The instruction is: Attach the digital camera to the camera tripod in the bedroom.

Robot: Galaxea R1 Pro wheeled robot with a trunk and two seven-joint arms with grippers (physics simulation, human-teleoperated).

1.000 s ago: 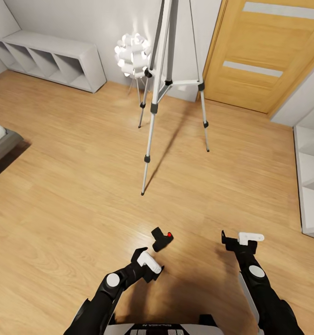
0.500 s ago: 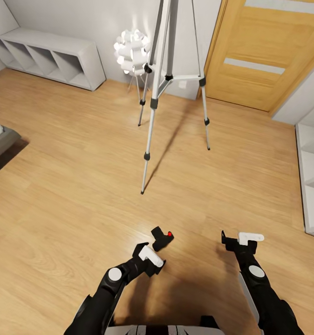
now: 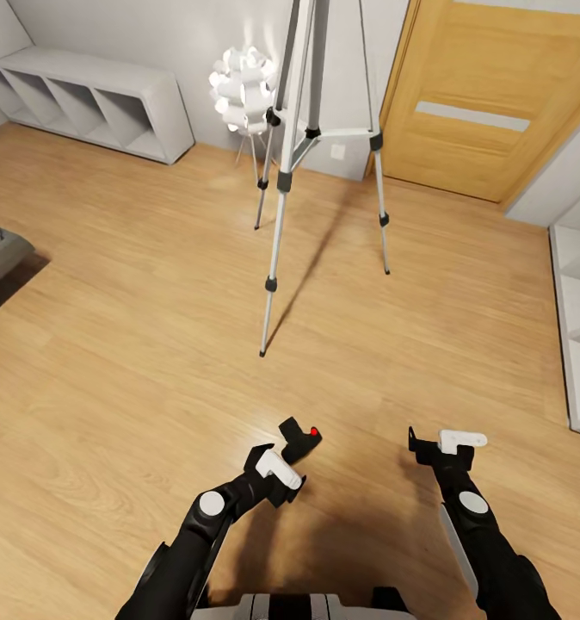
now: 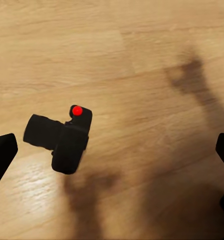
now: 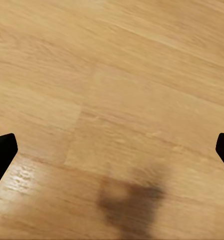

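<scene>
light wood floor (image 3: 109,362) carries the digital camera (image 3: 300,441), which lies on the boards just ahead of the left claw (image 3: 273,469). in the left wrist view the camera (image 4: 62,138) sits between the spread fingertips (image 4: 2,155), nearer one, touching neither. the right claw (image 3: 445,443) hangs well to the side, fingers apart over bare boards. the camera tripod (image 3: 311,146) stands further off, before the wooden door (image 3: 488,95); its head seems cut off from view.
</scene>
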